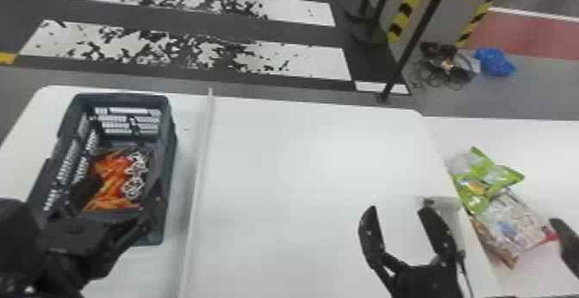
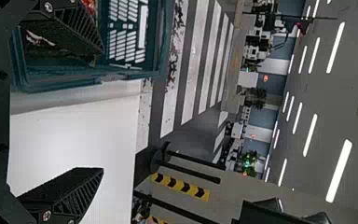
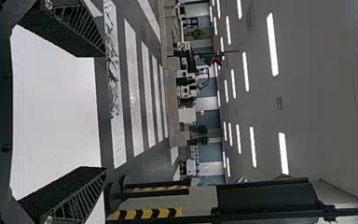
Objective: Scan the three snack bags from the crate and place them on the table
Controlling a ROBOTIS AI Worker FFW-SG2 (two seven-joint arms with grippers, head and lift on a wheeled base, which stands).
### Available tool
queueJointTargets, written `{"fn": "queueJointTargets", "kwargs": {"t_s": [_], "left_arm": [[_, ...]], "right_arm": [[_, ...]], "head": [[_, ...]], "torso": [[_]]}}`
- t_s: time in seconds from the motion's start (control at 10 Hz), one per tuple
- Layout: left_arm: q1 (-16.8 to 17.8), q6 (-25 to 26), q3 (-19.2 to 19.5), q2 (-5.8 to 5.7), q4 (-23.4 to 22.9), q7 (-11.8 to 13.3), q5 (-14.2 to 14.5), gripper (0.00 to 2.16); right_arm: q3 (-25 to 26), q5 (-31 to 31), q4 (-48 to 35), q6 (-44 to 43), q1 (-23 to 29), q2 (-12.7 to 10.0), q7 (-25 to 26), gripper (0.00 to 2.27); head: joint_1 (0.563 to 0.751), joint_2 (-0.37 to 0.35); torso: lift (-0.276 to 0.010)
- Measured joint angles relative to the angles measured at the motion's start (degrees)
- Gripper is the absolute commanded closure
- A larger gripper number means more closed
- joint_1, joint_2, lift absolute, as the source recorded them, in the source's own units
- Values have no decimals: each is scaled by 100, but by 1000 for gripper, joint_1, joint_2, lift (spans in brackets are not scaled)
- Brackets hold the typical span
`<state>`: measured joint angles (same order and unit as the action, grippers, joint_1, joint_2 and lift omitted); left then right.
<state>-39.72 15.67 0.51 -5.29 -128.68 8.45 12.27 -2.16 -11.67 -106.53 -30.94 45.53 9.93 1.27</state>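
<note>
Two snack bags lie on the table at the right of the head view; I judge these are done. One orange bag is in the crate at left, to be scanned and placed. Left gripper and right gripper are both spread apart, empty.

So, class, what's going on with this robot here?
The robot's left tool is open at the crate, where orange snack packaging lies inside. The right tool is open too, holding nothing above the white table. Off to the right, a green snack bag and a pale one lie together on a white surface.
</note>
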Motion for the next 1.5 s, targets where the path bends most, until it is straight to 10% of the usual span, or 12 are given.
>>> {"fn": "queueJointTargets", "kwargs": {"t_s": [0.4, 0.8, 1.5], "left_arm": [[674, 1362, 1162, 65, -288, -334, 633, 107], [1931, 2817, 1545, 1, 407, -278, 649, 107], [3599, 3274, 798, -109, 2180, -309, 14, 228]], "right_arm": [[-140, 73, 26, 256, -266, 146, -268, 63], [-207, 196, 0, 506, -379, 229, -267, 66], [-204, 237, 317, 462, -456, 368, -267, 66]], "head": [[695, 82], [695, 138], [695, 85]], "torso": [[-37], [-37], [-37]]}}
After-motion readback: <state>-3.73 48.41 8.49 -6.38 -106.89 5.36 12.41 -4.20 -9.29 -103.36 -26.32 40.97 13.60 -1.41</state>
